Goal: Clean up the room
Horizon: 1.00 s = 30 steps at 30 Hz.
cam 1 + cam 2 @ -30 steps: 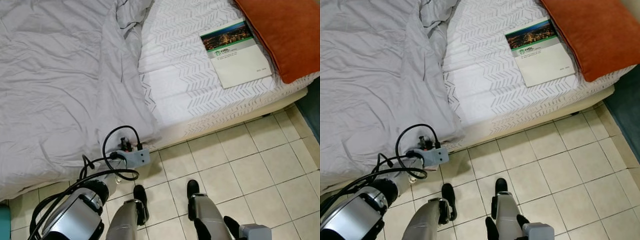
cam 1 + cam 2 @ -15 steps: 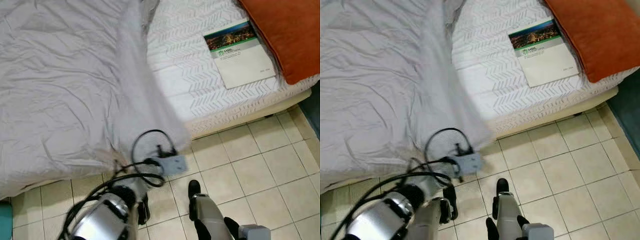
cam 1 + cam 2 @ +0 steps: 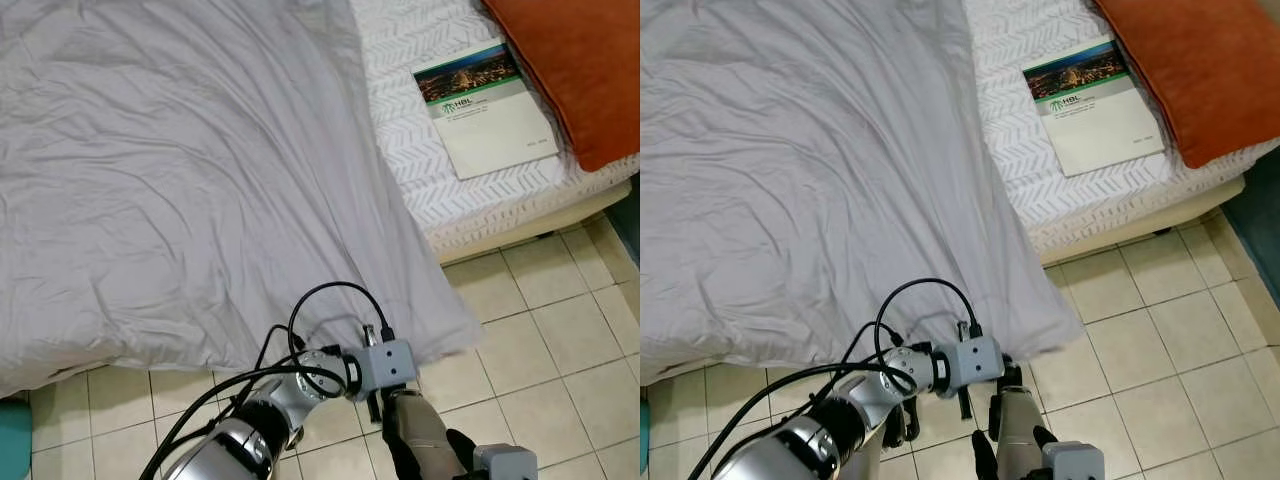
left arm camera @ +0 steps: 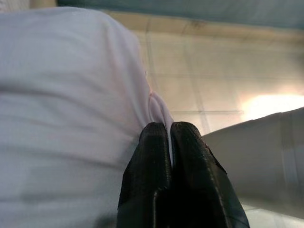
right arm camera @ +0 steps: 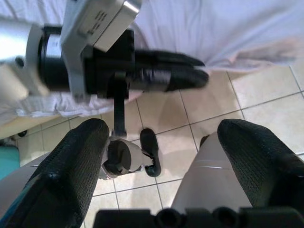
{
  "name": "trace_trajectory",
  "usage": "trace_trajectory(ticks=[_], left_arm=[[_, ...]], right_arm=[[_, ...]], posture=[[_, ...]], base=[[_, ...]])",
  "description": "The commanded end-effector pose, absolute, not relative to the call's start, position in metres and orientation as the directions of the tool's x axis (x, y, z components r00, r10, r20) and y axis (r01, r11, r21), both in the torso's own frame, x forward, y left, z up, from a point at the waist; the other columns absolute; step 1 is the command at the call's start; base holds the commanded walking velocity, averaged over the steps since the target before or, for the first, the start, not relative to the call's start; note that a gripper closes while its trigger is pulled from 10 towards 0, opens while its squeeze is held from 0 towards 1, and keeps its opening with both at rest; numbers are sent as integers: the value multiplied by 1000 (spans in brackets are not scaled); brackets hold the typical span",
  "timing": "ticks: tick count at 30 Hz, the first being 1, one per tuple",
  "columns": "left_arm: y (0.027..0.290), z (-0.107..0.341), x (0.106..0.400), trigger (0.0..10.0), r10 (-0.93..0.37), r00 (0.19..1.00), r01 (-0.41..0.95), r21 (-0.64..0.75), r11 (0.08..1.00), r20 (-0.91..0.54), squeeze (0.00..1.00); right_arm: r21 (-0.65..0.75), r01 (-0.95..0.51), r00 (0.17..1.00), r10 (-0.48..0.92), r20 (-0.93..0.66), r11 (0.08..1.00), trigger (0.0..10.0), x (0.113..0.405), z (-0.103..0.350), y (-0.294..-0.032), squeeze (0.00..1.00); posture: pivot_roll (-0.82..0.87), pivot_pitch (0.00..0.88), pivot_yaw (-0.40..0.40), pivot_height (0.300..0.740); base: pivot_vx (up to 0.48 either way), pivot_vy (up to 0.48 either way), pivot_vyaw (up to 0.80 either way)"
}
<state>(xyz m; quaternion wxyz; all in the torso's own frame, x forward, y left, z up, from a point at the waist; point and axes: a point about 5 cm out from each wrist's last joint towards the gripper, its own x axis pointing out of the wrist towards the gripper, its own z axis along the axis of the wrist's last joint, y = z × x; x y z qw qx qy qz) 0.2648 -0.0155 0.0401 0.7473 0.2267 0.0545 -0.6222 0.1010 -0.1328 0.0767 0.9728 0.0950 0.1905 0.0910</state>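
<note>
A grey blanket (image 3: 180, 180) lies spread over most of the bed, and its lower right corner hangs off the bed edge above the tiles. My left gripper (image 4: 162, 137) is shut on a fold of that corner, low in front of my legs. In the right wrist view, its black fingers (image 5: 175, 78) lie pressed together against the cloth. My right gripper (image 5: 164, 135) hangs low by my right leg, open, with nothing between its fingers. A green-and-white book (image 3: 485, 105) lies on the white patterned sheet (image 3: 425, 190), beside an orange pillow (image 3: 580, 60).
Beige floor tiles (image 3: 560, 340) run along the foot of the bed and off to the right. A teal object (image 3: 8, 440) sits at the lower left edge. My own legs (image 3: 420, 445) stand just below the blanket corner.
My left arm has swung right with the blanket in its grip. The blanket now covers much of the white sheet and its edge lies close to the book.
</note>
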Motion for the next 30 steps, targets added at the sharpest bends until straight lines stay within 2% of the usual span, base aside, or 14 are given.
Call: trace_trajectory(ticks=[1,4,6,8,9,10,11,20,22,24,25,26,27,30], left_arm=[[-63,29,210,0,-953,-52,993,85,-80,-297,0],[-63,27,203,0,-958,-93,994,28,-104,-271,0],[-58,23,210,10000,-950,-21,999,32,-32,-311,0],[-49,20,224,10000,-921,104,993,90,75,-375,0],[-49,20,224,10000,-921,104,993,90,75,-375,0],[-45,19,231,10000,-903,162,985,111,128,-397,0],[-42,20,237,10000,-889,209,977,133,169,-408,1000],[-25,45,276,10000,-859,405,914,143,379,-312,1000],[-9,54,291,10000,-838,474,880,125,458,-271,1000],[-9,54,291,10000,-838,474,880,125,458,-271,1000],[22,63,309,10000,-771,599,799,97,594,-215,1000],[58,68,320,10000,-674,718,693,81,717,-173,1000],[58,68,320,10000,-674,718,693,81,717,-173,1000],[117,74,322,10000,-493,863,500,45,865,-112,1000]], right_arm=[[219,-132,892,212,-399,967,10000,94,68,-132,0],[215,-131,892,209,-400,968,10000,95,67,-132,0],[213,-126,893,204,-401,969,10000,96,65,-133,0],[210,-125,894,202,-399,970,10000,98,64,-134,0],[210,-125,894,202,-399,970,10000,98,64,-134,0],[209,-126,895,202,-398,970,10000,99,64,-134,0],[207,-126,895,201,-397,970,10000,99,64,-135,0],[180,-115,913,175,-368,977,10000,115,58,-140,0],[147,-89,925,136,-354,985,10000,125,55,-147,0],[147,-89,925,136,-354,985,10000,125,55,-147,0],[107,-55,946,86,-313,993,10000,143,53,-156,0],[80,-18,968,37,-247,997,10000,160,62,-162,0],[80,-18,968,37,-247,997,10000,160,62,-162,0],[108,16,991,-2,-133,994,10000,187,80,-169,0]], posture=[[-243,480,94,740],[-236,475,96,740],[-235,473,95,740],[-233,465,93,740],[-233,465,93,740],[-233,466,93,740],[-233,466,92,740],[-231,406,104,740],[-212,342,117,740],[-212,342,117,740],[-183,240,131,740],[-176,218,133,740],[-176,218,133,740],[-137,114,125,740]], base=[[0,0,0],[0,0,0],[0,0,0],[0,0,0],[0,0,0],[0,0,0],[0,0,0],[0,0,0],[0,0,0],[0,0,0],[0,0,0],[0,0,0],[0,0,0],[0,0,0]])
